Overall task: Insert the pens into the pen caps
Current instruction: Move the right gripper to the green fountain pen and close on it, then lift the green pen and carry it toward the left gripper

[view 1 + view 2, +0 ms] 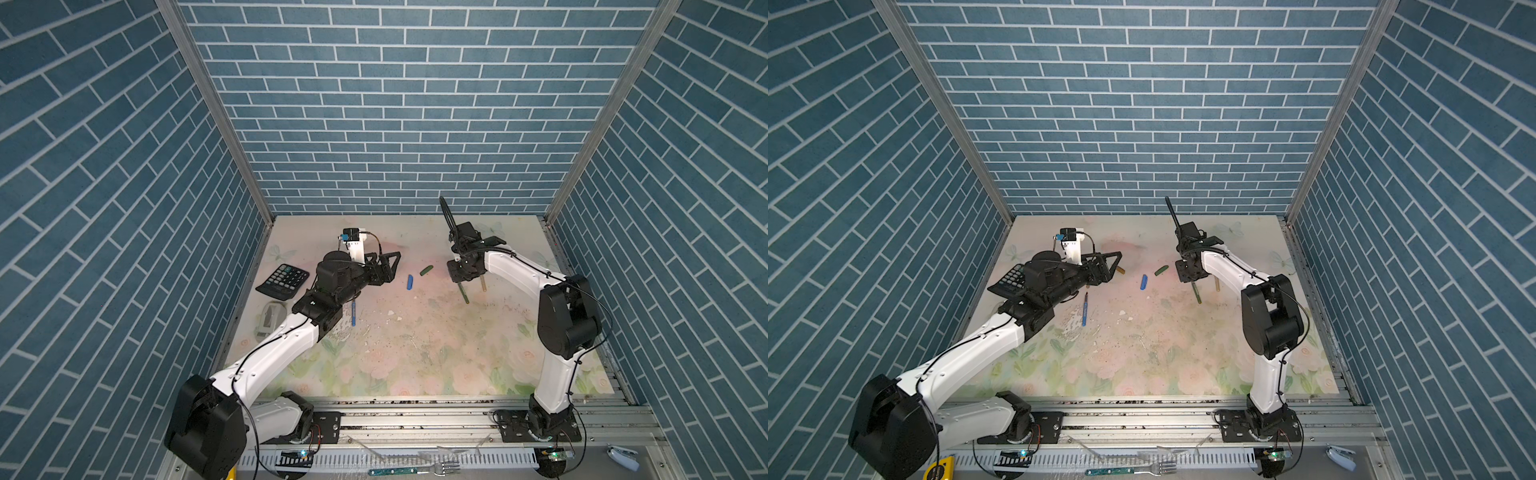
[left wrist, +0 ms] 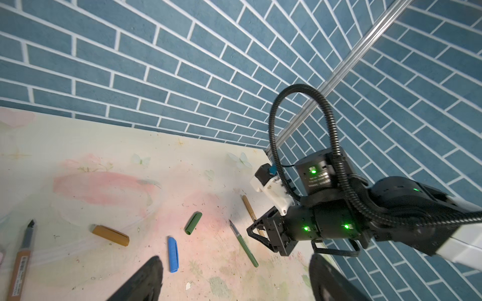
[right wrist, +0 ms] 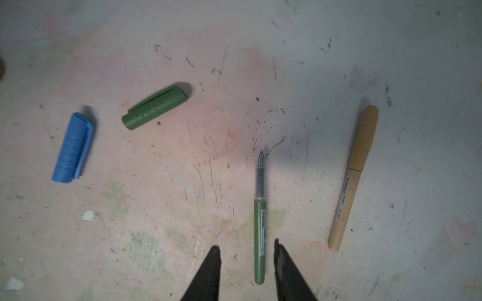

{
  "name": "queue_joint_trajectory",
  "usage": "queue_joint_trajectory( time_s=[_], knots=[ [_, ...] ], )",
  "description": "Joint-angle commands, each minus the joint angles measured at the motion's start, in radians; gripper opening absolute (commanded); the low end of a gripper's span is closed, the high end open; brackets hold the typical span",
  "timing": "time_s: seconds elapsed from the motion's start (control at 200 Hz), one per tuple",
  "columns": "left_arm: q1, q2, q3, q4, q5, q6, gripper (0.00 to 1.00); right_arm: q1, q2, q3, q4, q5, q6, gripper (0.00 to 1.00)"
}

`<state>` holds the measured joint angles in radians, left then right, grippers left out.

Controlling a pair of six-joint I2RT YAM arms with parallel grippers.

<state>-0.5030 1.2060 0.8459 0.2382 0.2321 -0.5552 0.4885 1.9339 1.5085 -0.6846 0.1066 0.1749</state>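
Right wrist view: right gripper (image 3: pixel 245 245) poised, jaws spread and empty, straddling the tail of the green pen (image 3: pixel 259 229) lying on the counter (image 3: pixel 391 52); barrel runs straight ahead, nib pointing away.

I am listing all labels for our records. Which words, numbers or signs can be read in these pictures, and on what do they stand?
Nothing can be read with certainty.
Green pen: white barcode label, print too blurred.
Tan pen: barcode label, print too small.
Brown pen: barcode label, print blurred.
Calculator: key marks too small.
Black motor housing: pale print, blurred.
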Motion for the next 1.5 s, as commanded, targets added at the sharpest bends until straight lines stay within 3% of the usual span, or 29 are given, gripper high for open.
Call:
queue_joint_trajectory(
  time_s=[0.0,0.165,0.75,1.0,1.19,1.365,1.495],
  knots=[
    [-0.014,0.045,0.064,-0.065,0.077,0.019,0.84,-0.010,0.058,0.037,-0.055,0.019,-0.012,0.36],
    [-0.052,0.105,0.092,-0.072,0.143,0.012,0.80,-0.032,0.098,0.049,-0.054,-0.010,-0.017,0.36],
    [-0.074,0.120,0.088,-0.043,0.166,0.012,0.79,-0.065,0.166,0.056,-0.023,-0.092,-0.011,0.29],
    [-0.075,0.118,0.085,-0.041,0.163,0.013,0.78,-0.067,0.174,0.040,0.007,-0.101,0.024,0.18],
    [-0.080,0.107,0.073,-0.047,0.084,0.012,0.79,-0.067,0.143,0.000,0.029,-0.107,0.051,0.18],
    [-0.080,0.108,0.074,-0.041,0.101,0.007,0.79,-0.069,0.178,0.010,0.013,-0.122,0.050,0.24],
    [-0.085,0.098,0.073,-0.044,0.092,0.024,0.79,-0.068,0.169,-0.015,0.026,-0.123,0.067,0.15]
  ],
)
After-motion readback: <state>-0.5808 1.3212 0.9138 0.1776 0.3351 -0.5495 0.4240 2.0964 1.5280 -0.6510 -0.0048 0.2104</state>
